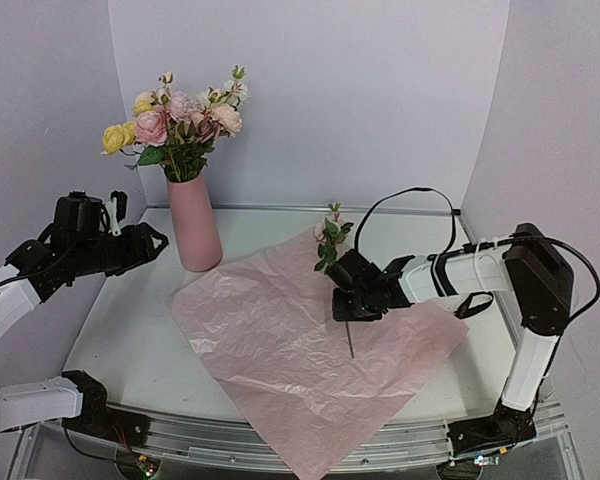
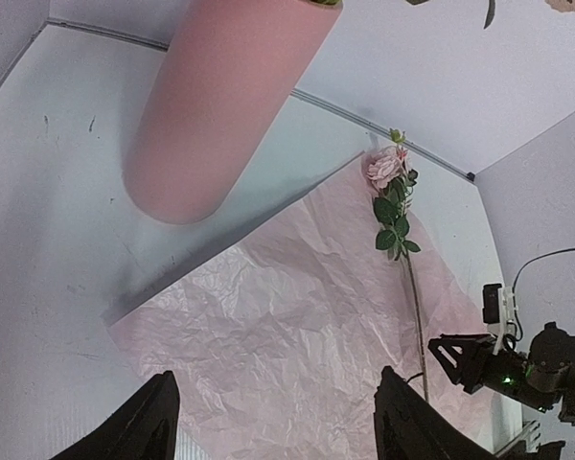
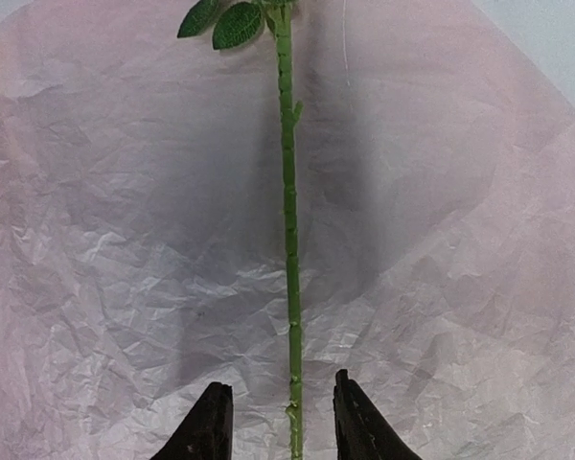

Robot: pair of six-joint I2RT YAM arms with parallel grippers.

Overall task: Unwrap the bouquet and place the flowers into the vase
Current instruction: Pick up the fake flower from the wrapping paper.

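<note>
Over the pink paper [image 1: 280, 340], I am holding the right gripper [image 3: 280, 383] unclenched astride one flower stem [image 3: 288, 240]; left gripper [image 2: 278, 376] is hovering released near the vase [image 1: 193, 225].

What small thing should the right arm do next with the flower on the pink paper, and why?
Probably close the right claw on the flower's stem: it runs between the fingers, which stand apart, not gripping. The other flowers already stand in the vase.

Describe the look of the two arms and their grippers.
The left arm and right arm have white links and black joints. A black cable loops over the right arm. The left gripper and right gripper are black, each with two pointed fingers.
</note>
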